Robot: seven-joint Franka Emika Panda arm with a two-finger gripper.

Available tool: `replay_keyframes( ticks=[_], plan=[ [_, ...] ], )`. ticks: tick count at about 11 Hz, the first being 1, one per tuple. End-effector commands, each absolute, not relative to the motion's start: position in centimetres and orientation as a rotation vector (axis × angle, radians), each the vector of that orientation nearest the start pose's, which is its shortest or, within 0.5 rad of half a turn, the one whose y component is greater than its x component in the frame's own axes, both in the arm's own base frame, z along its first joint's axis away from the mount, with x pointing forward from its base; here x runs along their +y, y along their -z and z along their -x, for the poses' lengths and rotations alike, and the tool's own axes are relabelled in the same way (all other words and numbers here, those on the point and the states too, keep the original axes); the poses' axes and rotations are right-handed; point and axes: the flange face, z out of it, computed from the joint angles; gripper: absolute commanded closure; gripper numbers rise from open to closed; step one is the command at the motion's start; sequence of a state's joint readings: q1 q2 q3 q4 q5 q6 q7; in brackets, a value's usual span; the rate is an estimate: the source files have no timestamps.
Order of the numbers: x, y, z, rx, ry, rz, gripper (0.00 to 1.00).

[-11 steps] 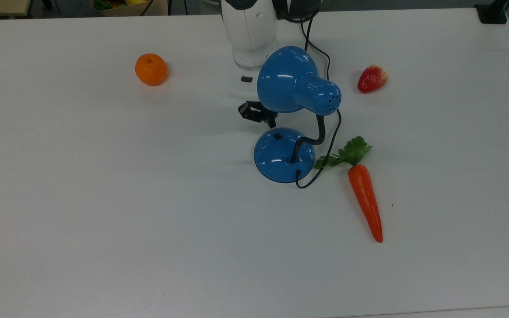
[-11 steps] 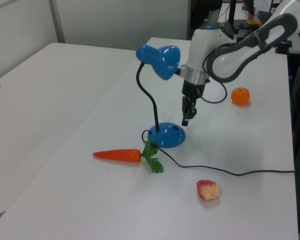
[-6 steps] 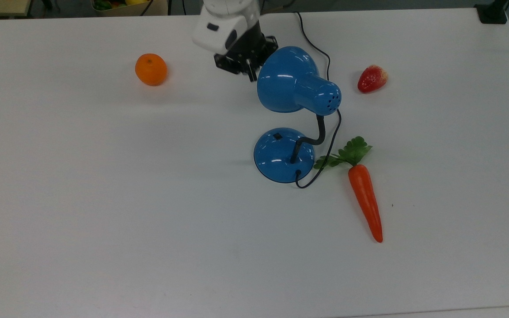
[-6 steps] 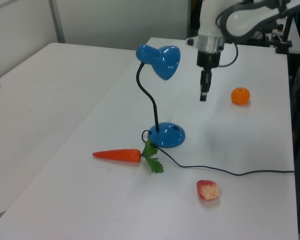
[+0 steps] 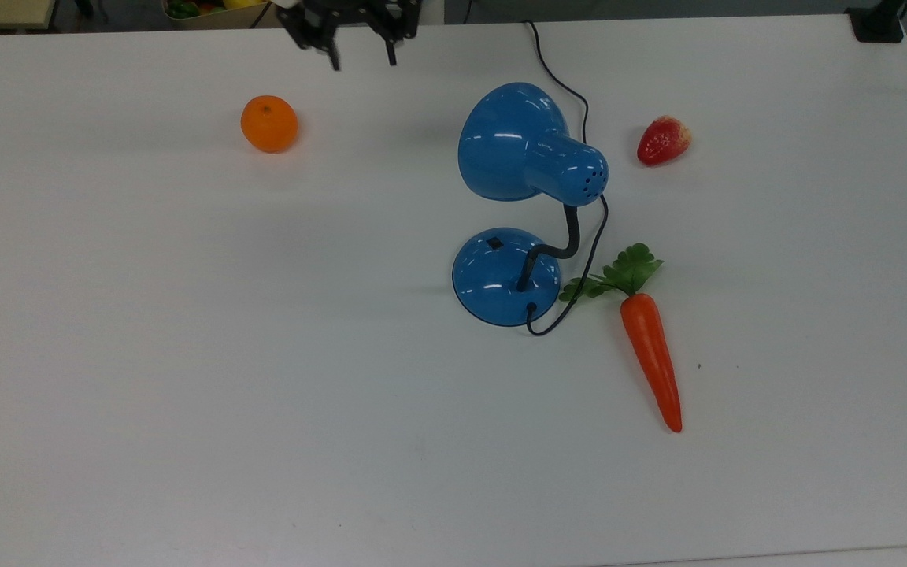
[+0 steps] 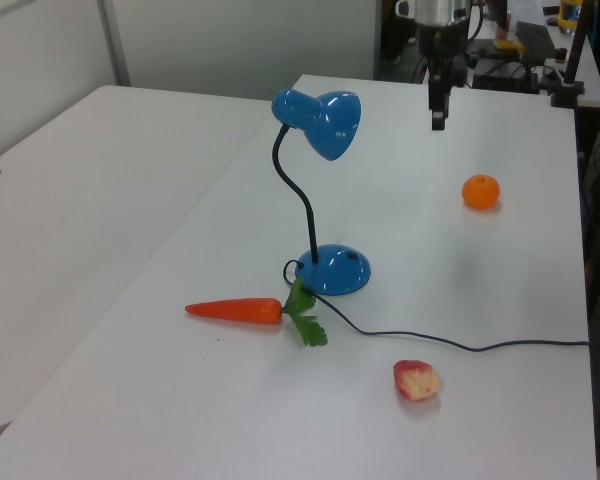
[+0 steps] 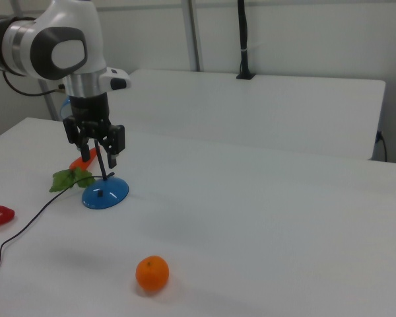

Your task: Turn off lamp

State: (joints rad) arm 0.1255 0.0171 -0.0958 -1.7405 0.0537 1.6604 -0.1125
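Near the top view's upper edge: black two-finger gripper (image 5: 362, 53), raised off the white table (image 5: 186, 354), fingers spread and holding nothing. Toward the top view's right: glossy blue dome-shaded desk lamp (image 5: 528, 153) on its round base (small black switch facing up), well apart from that gripper, between round orange fruit (image 5: 269, 124) and red strawberry (image 5: 663, 140), orange carrot (image 5: 650, 358) just beside.

A laboratory or test room is indicated. White desks (image 6: 100, 180) are set side by side before plain partition walls (image 7: 303, 33). A pole (image 7: 243, 39) is clamped to one.
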Motion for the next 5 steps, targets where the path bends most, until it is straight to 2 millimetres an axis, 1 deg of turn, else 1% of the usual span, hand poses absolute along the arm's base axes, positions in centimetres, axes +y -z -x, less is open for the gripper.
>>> replay_keyframes(
  ticks=[1, 2, 4, 5],
  plan=[
    [-1.3, -57.4, -54.8, -0.114, -0.155, 3.119, 0.0],
    [-1.7, -57.7, -54.9, -0.117, -0.146, 3.141, 0.0],
    [-2.2, -57.8, -54.9, -0.079, -0.154, 3.149, 0.0],
    [-2.9, -57.8, -54.8, -0.057, -0.156, 3.147, 0.0]
  ],
)
